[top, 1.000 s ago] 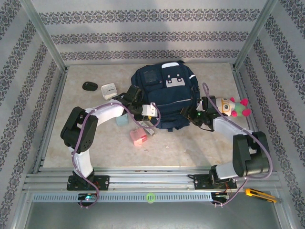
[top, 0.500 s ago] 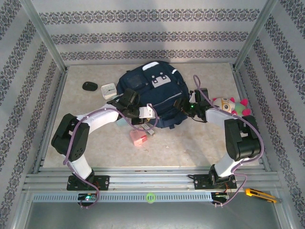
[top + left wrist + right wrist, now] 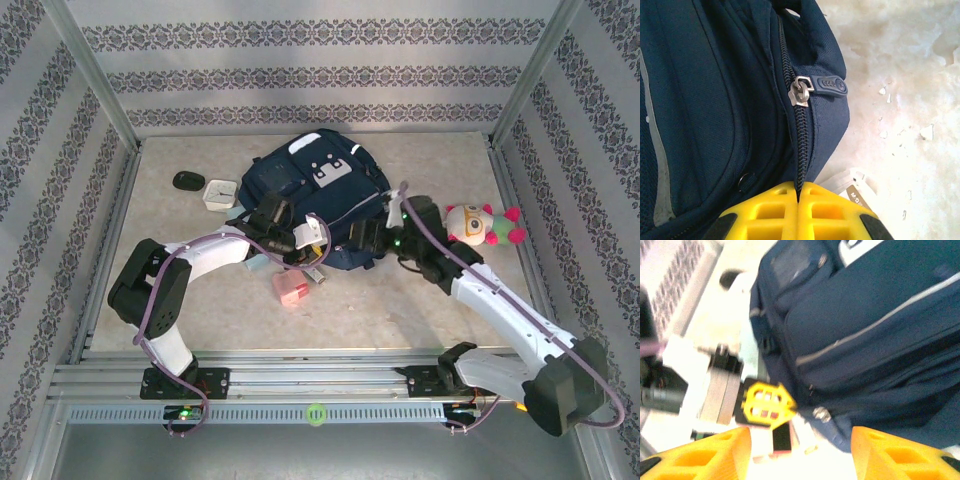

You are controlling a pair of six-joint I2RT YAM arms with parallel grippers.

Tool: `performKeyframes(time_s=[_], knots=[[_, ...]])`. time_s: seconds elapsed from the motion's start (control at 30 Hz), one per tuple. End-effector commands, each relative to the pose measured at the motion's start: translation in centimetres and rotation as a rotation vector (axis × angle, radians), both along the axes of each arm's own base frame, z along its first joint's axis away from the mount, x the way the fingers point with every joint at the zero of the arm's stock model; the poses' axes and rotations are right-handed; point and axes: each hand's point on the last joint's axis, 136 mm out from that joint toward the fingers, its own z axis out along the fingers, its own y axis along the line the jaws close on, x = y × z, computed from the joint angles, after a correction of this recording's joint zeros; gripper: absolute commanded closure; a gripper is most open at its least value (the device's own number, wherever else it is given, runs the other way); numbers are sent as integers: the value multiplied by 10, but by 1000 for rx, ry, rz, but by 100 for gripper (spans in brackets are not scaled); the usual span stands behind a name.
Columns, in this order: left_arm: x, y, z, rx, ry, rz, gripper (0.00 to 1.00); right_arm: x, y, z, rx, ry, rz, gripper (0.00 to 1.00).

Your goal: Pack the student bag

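The student bag (image 3: pixel 290 190) lies flat at the far middle of the table (image 3: pixel 400 300), front pockets up. It now sits more to the left than a second ago, turned slightly as well.

The left gripper (image 3: pixel 799 202) is at the bag's near edge and has just snapped shut. Its yellow pads are pressed flat together, and the zip seam runs straight down between them, so it appears to be nipping the bag along the zip. The zip slider (image 3: pixel 800 93) with its navy pull tab sits a little further up that seam, untouched.

The right gripper (image 3: pixel 800 436) hovers just off the bag's near right corner. Its jaws have spread wider over the last second and hold nothing. Its arm has unfolded from a tight crouch into a long reach.

Nothing looks packed yet. A plush toy (image 3: pixel 478 225) lies to the right of the bag and a pink box (image 3: pixel 290 289) just in front of it. A small white square object (image 3: pixel 220 191) is beside its left edge, with a black mouse (image 3: pixel 187 181) further left.

The left arm seems to be pinning the bag while the right readies for the zip. From here it is hard to tell whether the compartment is open.
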Motion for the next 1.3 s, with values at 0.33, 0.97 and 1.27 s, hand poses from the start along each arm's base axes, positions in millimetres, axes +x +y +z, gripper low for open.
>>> performKeyframes(time_s=[0.33,0.97,1.27], knots=[[-4,-24,29,-133,3,-78,100,-3,27,-87,-173,217,164,48],[-2,-26,36,-147,-8,-85,100,17,36,-87,-138,180,204,61],[0,-25,40,-143,-20,-82,100,6,25,-104,-233,179,157,70]])
